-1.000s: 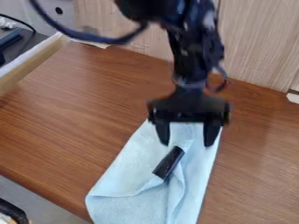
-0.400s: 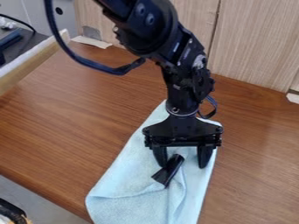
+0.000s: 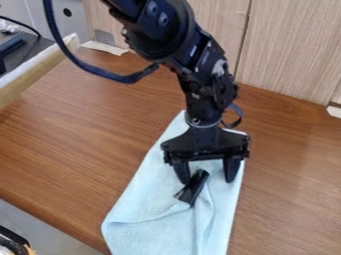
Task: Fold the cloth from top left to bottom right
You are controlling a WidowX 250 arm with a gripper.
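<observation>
And here we are, the tool (image 3: 207,180) down at the upper half of the pale blue cloth (image 3: 150,204), its two fingers standing apart with nothing clamped between them, and that small black piece (image 3: 192,188) lying on the fabric right there in the gap! The cloth is laid lengthwise on the wooden worktop (image 3: 80,149), its narrow end up behind the tool, a crease running across the lower part. Now, the danger: close here and those fingers could catch the black piece along with the fabric, or instead of it, and the fold would go off crooked or the grip slip. And if the tips are pressing as hard as they seem to, any sideways move could drag the whole cloth over the wood rather than lift one corner, bunching it at that crease. Compare it with a second ago: the arm was higher then, and it has come down onto the cloth. Since the more recent look, the tool has backed slightly towards the wall panels (image 3: 293,55), and the cloth has gone with it, its far tip a touch further back, its lower left corner nudged inward, the black piece riding along!
</observation>
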